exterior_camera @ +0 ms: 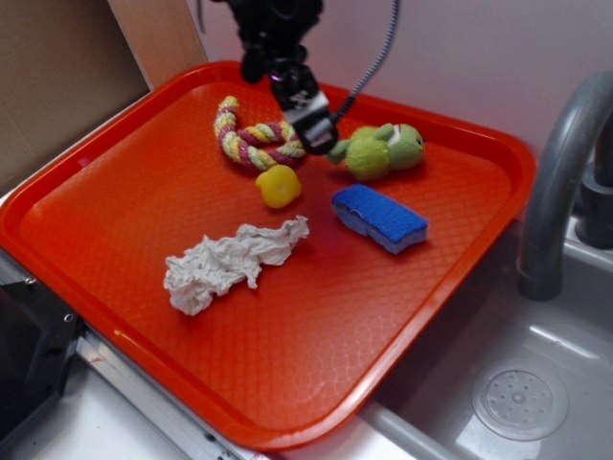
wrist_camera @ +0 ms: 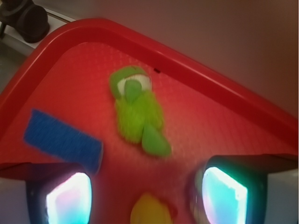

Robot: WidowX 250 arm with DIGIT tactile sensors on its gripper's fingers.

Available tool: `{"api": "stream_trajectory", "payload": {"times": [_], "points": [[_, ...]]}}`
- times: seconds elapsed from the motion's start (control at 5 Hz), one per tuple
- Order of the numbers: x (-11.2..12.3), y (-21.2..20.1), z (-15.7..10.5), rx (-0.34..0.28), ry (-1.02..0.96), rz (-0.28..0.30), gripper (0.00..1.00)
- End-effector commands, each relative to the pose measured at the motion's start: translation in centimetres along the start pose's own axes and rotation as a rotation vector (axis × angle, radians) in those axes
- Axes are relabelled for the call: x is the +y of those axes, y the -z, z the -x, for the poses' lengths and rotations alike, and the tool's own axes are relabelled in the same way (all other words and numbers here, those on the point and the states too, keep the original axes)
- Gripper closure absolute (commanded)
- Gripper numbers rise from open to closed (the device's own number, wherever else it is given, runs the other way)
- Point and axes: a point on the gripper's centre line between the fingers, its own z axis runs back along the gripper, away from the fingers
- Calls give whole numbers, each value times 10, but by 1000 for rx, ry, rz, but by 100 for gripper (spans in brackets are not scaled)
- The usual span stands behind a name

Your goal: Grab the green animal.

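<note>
The green animal (exterior_camera: 382, 149) is a lime-green fuzzy plush with a white patch, lying on the red tray (exterior_camera: 115, 182) near its back rim. In the wrist view it (wrist_camera: 138, 112) lies ahead of the fingers, head towards the rim. My gripper (exterior_camera: 316, 123) hangs just left of the plush, above the tray, between the plush and the rope toy. In the wrist view the gripper (wrist_camera: 145, 196) is open, with nothing between its two fingers but bare tray and the yellow piece below.
A yellow-pink-green rope toy (exterior_camera: 251, 139) lies left of the gripper. A small yellow rounded piece (exterior_camera: 278, 185), a blue sponge (exterior_camera: 379, 218) and a crumpled white cloth (exterior_camera: 230, 262) lie on the tray. A grey faucet (exterior_camera: 560, 172) and sink stand at the right.
</note>
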Motion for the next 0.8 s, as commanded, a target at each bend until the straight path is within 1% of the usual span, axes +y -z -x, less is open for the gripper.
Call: {"api": "stream_trajectory", "payload": {"times": [0.0,0.2,0.4,0.6], "points": [[-12,27,-35,10,59,3,0],[-20,43,-36,58,73,-7,0],[-49,51,-30,95,82,-24,0],[-63,50,-26,102,75,-48,100]]}}
